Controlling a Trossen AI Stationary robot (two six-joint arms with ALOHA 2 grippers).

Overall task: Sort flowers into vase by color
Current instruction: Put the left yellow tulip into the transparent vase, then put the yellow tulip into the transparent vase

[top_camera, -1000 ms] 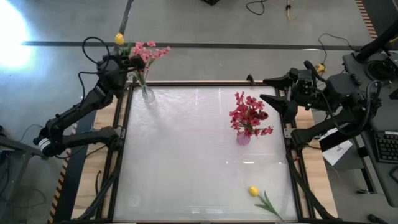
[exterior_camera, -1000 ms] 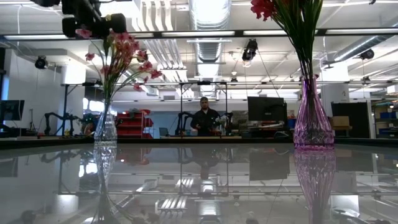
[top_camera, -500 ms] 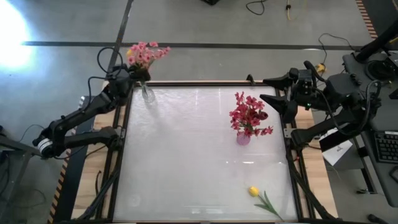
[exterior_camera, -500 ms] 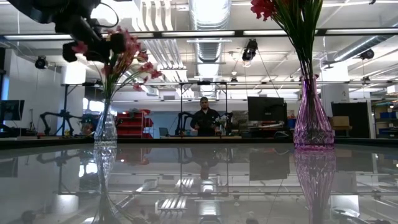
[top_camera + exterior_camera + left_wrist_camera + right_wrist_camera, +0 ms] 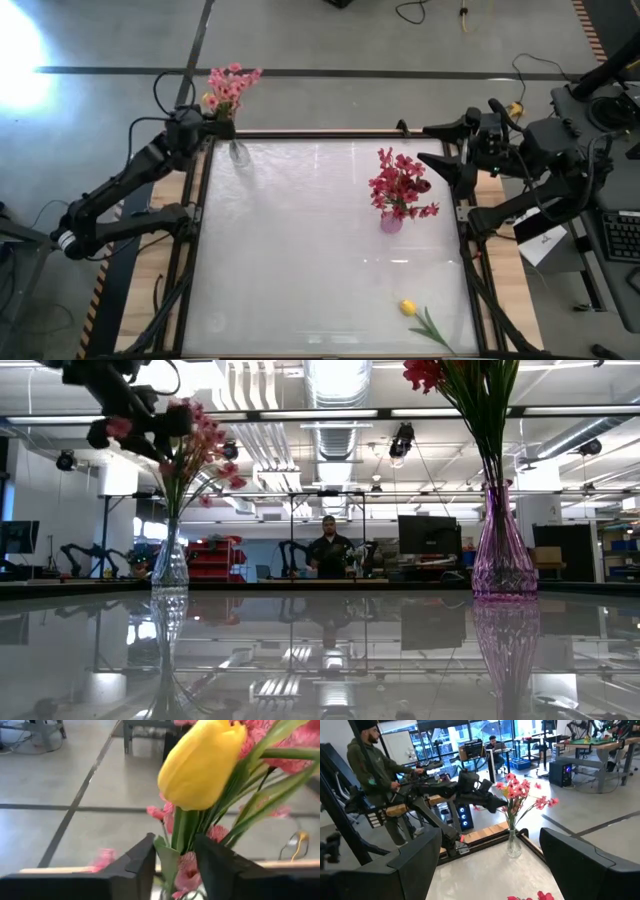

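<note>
A clear vase [image 5: 238, 152] with pink flowers [image 5: 232, 82] stands at the table's far left corner. My left gripper [image 5: 205, 112] hovers level beside the pink blossoms, its fingers apart around the stem of a yellow tulip [image 5: 200, 762], whose head [image 5: 208, 98] sits among them. A purple vase [image 5: 391, 222] holds red flowers [image 5: 400, 185] right of centre. Another yellow tulip [image 5: 408, 308] lies flat on the table near the front edge. My right gripper [image 5: 430, 145] waits open, high at the right edge. My left gripper has the tulip's green stem [image 5: 181, 837], just under the bud, upright between its two fingers [image 5: 142, 862], which come in level from the table's left side and lie across it. A leaf fills part of the gap. I cannot tell whether the fingers touch the stem.
A dark frame [image 5: 330, 133] borders the glossy tabletop. A person [image 5: 367, 760] stands beyond the table's left side, and another [image 5: 328, 550] is far back in the room. The middle of the table between the two vases is bare.
My left gripper has sunk and tipped forward from pointing upward to near level beside the clear vase. The yellow tulip has come down with it, from above and left of the pink blossoms to in among them.
</note>
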